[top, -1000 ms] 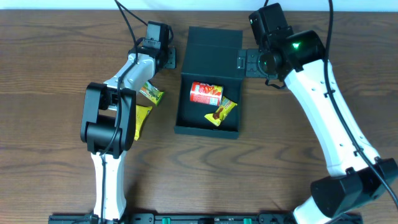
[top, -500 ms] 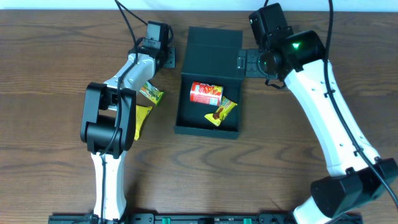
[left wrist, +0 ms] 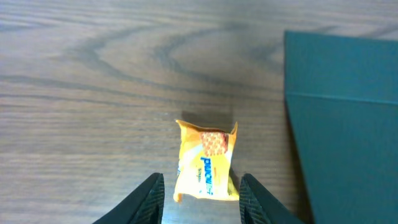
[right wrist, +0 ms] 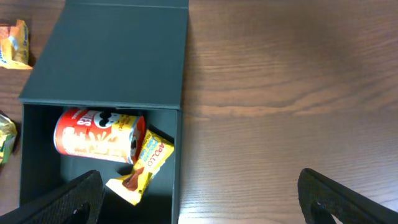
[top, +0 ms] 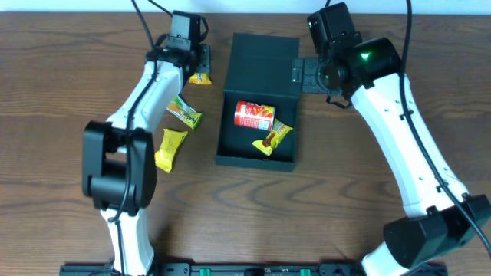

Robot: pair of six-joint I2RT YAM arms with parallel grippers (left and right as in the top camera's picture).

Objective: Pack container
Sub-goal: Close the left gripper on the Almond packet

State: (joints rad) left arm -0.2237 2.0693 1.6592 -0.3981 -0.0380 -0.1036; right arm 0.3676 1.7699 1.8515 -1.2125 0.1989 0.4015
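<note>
One dark teal-green matte box (top: 261, 57), one red cylindrical can (top: 254, 115) — four yellow foil snack packets (top: 170, 148) (top: 186, 115) (top: 201, 77) (top: 274, 136).

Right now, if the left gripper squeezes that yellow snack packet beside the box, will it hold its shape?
Probably not: the yellow snack packet looks like thin, creased film, so should crumple. Being small, it is likely light; a nudge may slide it across the smooth table.
</note>
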